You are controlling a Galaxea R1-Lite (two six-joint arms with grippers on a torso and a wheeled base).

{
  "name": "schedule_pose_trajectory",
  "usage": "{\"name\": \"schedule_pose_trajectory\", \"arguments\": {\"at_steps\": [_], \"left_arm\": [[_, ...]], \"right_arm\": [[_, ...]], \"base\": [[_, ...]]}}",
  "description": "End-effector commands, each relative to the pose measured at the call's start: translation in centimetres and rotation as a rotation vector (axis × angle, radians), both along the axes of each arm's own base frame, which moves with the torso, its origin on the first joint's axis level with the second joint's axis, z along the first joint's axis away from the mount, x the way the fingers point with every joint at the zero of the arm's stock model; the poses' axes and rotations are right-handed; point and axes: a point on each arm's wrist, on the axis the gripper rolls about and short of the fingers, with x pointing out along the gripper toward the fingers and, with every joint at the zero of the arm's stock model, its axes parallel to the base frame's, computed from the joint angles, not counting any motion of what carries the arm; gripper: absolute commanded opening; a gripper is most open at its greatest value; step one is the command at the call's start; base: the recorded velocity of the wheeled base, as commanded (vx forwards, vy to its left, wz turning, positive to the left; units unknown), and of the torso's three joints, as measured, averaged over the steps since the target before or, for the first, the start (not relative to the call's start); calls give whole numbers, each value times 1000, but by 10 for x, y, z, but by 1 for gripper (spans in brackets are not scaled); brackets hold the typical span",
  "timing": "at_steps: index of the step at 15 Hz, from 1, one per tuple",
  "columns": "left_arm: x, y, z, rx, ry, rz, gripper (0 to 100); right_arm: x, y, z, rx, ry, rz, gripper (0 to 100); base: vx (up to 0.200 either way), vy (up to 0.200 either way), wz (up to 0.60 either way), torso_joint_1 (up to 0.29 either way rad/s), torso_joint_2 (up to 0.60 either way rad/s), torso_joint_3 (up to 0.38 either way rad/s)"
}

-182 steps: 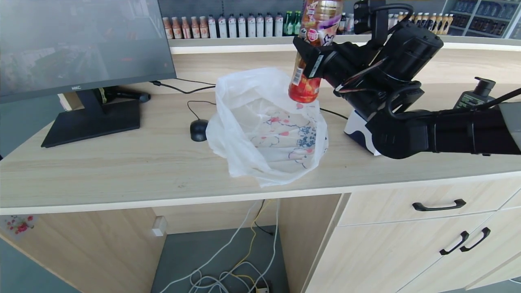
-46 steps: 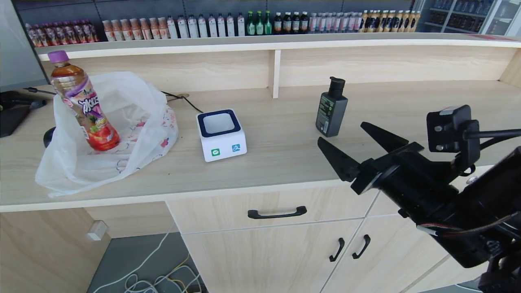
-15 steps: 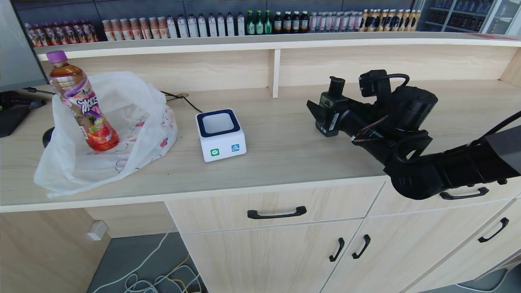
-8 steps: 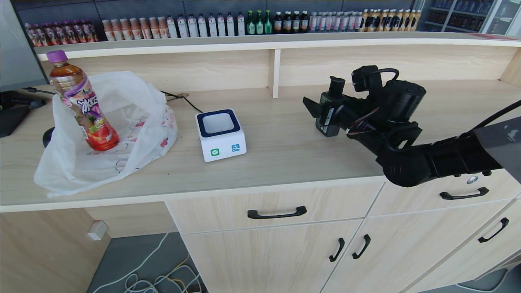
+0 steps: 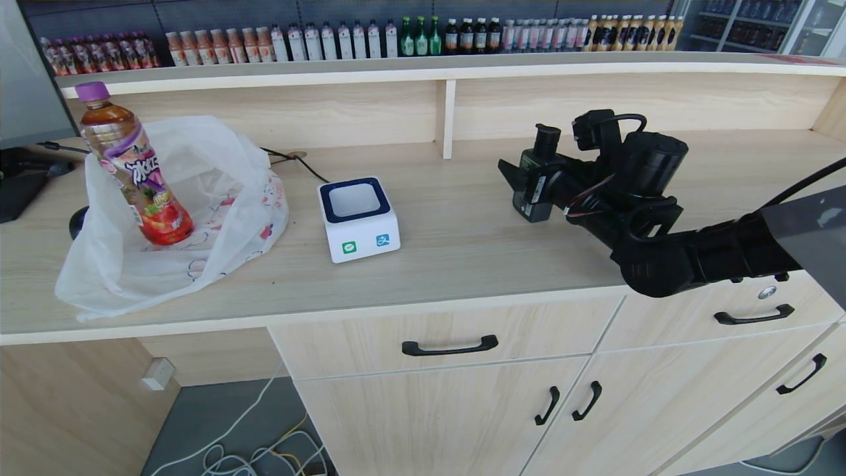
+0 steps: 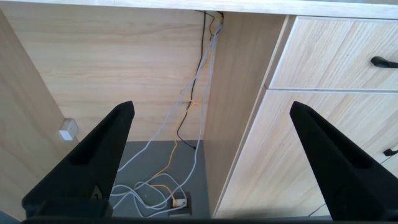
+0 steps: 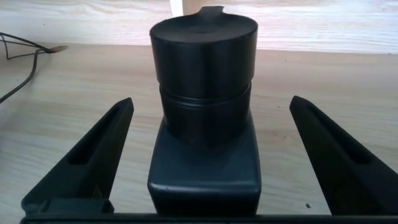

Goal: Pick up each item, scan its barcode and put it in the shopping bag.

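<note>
the dark pump bottle (image 5: pixel 537 178) stands upright on the worktop (image 5: pixel 462 258), towards its right part and well apart from the other goods. in the right wrist view the dark pump bottle (image 7: pixel 205 118) sits square between the two black fingers (image 7: pixel 93 155), its round cap uppermost. the right gripper (image 5: pixel 525 177) is level with the bottle's body, its jaws released and spread wide on either side, with a gap between each finger and the bottle's flanks.

to the left of the bottle, near the middle of the worktop, is the white scanner (image 5: pixel 357 218) with its dark-rimmed window facing up. further left lies the shopping bag (image 5: pixel 225 192), thin white plastic with its mouth open. a tea bottle (image 5: pixel 132 172) with a purple cap stands in the bag, leaning slightly.

the left gripper (image 6: pixel 211 109) hangs below the worktop's edge, jaws released and holding nothing, facing the wooden cupboard front (image 6: pixel 323 124) and loose cables (image 6: pixel 186 143) on the floor.

behind the worktop a long shelf carries a row of drink bottles (image 5: pixel 396 36).
</note>
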Motion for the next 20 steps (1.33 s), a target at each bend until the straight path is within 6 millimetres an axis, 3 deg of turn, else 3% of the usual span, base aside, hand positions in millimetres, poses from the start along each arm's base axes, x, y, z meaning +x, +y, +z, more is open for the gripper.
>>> {"name": "schedule_pose_trajectory", "arguments": {"at_steps": [1,9,10,20], "left_arm": [[0,0,0,0,-1,0,100],[0,0,0,0,-1,0,100],[0,0,0,0,-1,0,100],[0,0,0,0,-1,0,100]], "right_arm": [[1,1,-4,-7,9,0,100],[4,2,-12,-33,11,11,100],[4,2,-12,-33,12,11,0],[2,3,-7,-51,-10,29,0]], "base": [[0,0,0,0,0,0],[0,0,0,0,0,0],[0,0,0,0,0,0],[0,0,0,0,0,0]]}}
